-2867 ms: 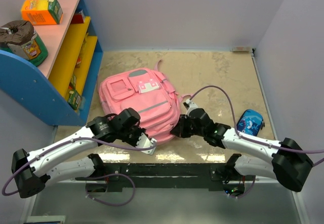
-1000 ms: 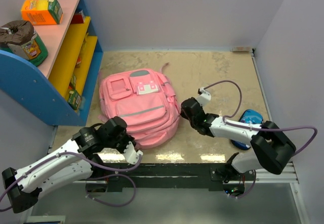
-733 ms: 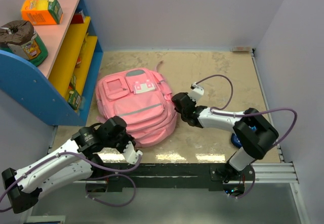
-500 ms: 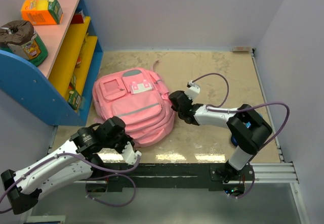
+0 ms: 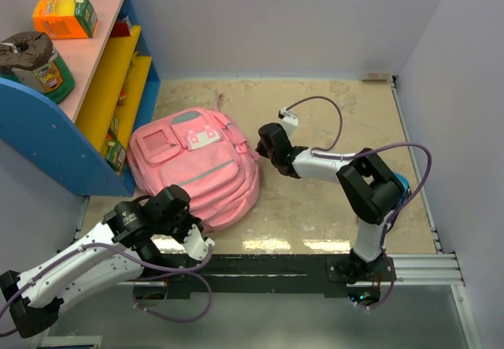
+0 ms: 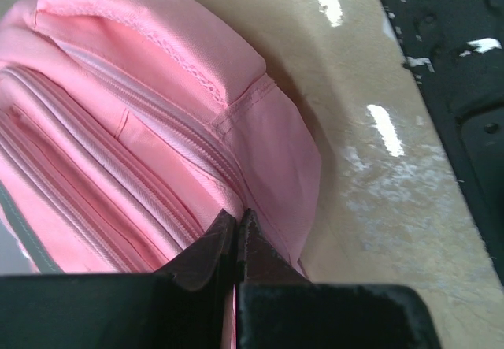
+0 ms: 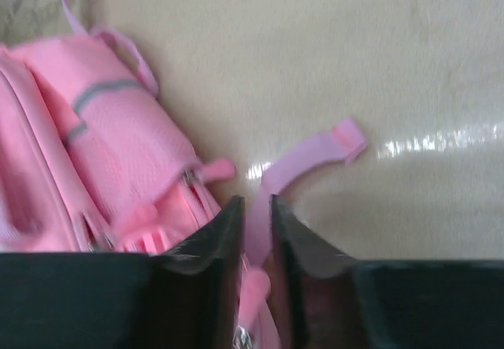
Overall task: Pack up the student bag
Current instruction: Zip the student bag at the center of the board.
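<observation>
The student bag is a pink backpack lying flat at the table's centre left, with its top end toward the back wall. My right gripper is at its right edge. In the right wrist view the gripper is opening around a loose pink strap of the bag, beside a zip pull. My left gripper is near the table's front edge, at the bag's lower corner. In the left wrist view it is shut with its tips over the bag's bottom edge; it holds a pinch of the pink fabric.
A blue shelf unit with yellow shelves stands at the left, with an orange box and a can on top. A small blue pouch shows behind the right arm's elbow. White walls close in the back and right.
The right gripper has moved left and away, and is opening around the strap. The bag has slid and turned toward the shelf. The left gripper has moved left with the bag, holding its edge.
</observation>
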Action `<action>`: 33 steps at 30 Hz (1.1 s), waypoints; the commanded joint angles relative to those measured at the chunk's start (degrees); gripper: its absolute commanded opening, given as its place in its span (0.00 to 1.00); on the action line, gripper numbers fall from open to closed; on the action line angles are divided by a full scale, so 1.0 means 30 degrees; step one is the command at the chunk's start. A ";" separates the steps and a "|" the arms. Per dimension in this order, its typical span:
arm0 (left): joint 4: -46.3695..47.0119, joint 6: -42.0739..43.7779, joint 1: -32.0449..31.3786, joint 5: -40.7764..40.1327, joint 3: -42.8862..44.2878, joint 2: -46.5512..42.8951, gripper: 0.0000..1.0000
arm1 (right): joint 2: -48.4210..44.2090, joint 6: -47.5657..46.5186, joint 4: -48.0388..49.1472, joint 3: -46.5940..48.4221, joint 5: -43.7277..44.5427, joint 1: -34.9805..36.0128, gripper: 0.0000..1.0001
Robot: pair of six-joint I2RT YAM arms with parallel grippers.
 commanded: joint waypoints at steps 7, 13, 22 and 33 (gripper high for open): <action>-0.2585 -0.1377 0.0054 0.0303 0.0267 -0.0392 0.00 | 0.2804 -0.3479 0.0079 0.5578 -0.3073 -0.2217 0.75; -0.2790 -0.1055 0.0141 -0.0167 0.0209 -0.0422 0.00 | 0.4743 -0.4448 0.3787 0.6696 -0.8552 -0.2041 0.75; -0.2004 -0.1263 0.0346 -0.0457 -0.0024 -0.0304 0.00 | 0.6033 -0.7139 0.3780 0.7131 -0.8648 -0.0607 0.73; 0.2161 -0.0500 0.0346 -0.1573 0.0413 -0.0011 0.00 | 0.4664 -0.7641 0.1773 0.6000 -0.4024 0.0010 0.00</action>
